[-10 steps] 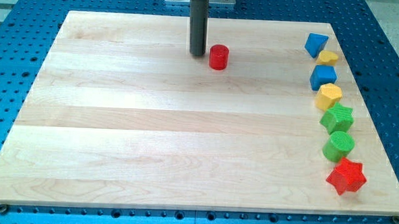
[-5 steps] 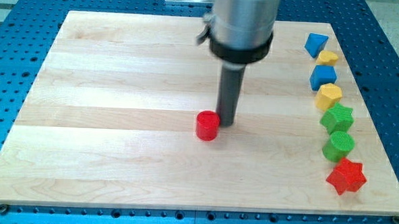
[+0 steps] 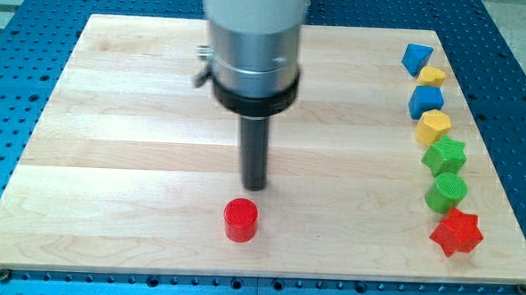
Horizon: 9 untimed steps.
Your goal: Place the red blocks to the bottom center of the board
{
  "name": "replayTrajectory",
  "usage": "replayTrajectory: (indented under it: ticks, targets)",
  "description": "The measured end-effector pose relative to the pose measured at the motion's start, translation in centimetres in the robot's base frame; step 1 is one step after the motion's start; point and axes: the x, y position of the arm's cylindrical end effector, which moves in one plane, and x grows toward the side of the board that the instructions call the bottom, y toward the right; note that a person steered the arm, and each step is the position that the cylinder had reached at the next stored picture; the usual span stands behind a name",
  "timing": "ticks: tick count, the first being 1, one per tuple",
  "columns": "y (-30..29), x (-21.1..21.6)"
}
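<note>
A pale wooden board (image 3: 138, 160) lies on a blue perforated counter (image 3: 5, 154), and everything below is placed from the red cylinder (image 3: 240, 220). That cylinder stands upright near the board's bottom edge, a little toward the view's left of the bottom middle, so it looks close to where the task wants it. Just above it and slightly to the view's right is my tip (image 3: 255, 186), apart from it with a strip of bare wood showing between; the end effector is a plain dark rod with nothing that opens or closes, so it holds nothing and only pushes. Well off to the view's right of the cylinder, at about the same height, sits the red star (image 3: 457, 232), the other red piece and by my reckoning the one left to bring over. Going up from the star runs a column of blocks along the board's right side: a green cylinder (image 3: 447, 192), a green star-like block (image 3: 445, 156), a yellow hexagonal block (image 3: 433, 126), a blue block (image 3: 426, 101), a small yellow block (image 3: 432, 76) and a blue angular block (image 3: 416, 57). To do this well I would circle round to the star's right side, avoiding the green cylinder touching it above, and push leftward through its centre, stopping beside the red cylinder.
</note>
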Motion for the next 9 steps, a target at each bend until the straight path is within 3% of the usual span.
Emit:
replayTrajectory:
  ticks: [1, 2, 5, 7, 8, 9]
  targets:
    - [6.7, 7.9]
    - [10.8, 10.2]
    - [30.4, 10.0]
    - [29.1, 9.3]
    - [28.5, 6.0]
    - [18.8, 6.9]
